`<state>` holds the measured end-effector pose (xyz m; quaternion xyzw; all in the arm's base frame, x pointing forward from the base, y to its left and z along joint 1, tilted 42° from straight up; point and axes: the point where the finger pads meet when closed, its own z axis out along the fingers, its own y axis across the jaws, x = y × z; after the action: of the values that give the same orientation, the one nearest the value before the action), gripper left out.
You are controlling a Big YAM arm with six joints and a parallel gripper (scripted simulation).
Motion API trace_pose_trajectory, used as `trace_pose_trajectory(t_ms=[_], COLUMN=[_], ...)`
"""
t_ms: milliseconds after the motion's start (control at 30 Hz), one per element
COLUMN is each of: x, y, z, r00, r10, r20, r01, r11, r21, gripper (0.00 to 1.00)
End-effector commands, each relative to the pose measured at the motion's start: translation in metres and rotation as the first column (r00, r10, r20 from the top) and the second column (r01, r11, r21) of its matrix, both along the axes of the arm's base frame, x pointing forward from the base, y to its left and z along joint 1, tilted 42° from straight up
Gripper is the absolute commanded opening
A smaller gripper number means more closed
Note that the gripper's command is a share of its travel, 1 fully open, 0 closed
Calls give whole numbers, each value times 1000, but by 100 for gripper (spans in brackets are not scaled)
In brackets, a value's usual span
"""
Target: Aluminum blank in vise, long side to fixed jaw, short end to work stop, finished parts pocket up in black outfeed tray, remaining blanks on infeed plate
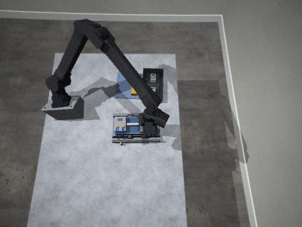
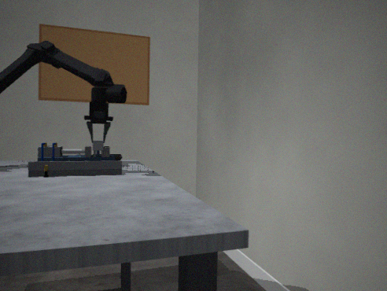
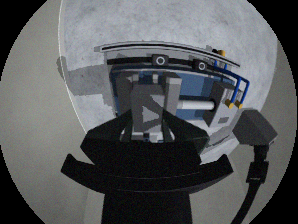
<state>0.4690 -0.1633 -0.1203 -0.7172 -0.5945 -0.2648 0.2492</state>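
My gripper (image 2: 98,141) (image 3: 147,112) is shut on a gray aluminum blank (image 2: 97,145) (image 3: 146,102), over the gap between the vise's two jaws. In the exterior view the blank's top stands above the jaw tops. The fixed jaw (image 2: 106,151) (image 3: 123,95) is beside it on one side, the moving jaw (image 2: 87,151) (image 3: 172,94) on the other. The blank's underside and contact with the bars and stop are hidden. A yellow brass blank (image 1: 134,91) lies on the blue infeed plate (image 1: 122,91). The black outfeed tray (image 1: 161,83) holds a pocketed part (image 1: 153,77) and another (image 1: 153,89), partly hidden by the arm.
The vise's hosed cylinder block (image 1: 120,121) (image 3: 219,106) has blue hoses (image 1: 118,131) (image 2: 54,151) (image 3: 241,92) rising beside it. A gray rail (image 1: 136,141) (image 2: 75,168) runs along the station's edge. The arm passes over the infeed plate and tray in the top view.
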Motion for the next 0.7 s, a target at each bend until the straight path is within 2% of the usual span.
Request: trace_pose_trajectory(t_ms=[0,667], x=[8,15], y=[-7,-5], z=[-1,10], r00=[1000,999], r10=[-12,-8], r20=[19,35], r01=[12,9], r11=[1000,1000], r21=[-13,-24], gripper=[0,0])
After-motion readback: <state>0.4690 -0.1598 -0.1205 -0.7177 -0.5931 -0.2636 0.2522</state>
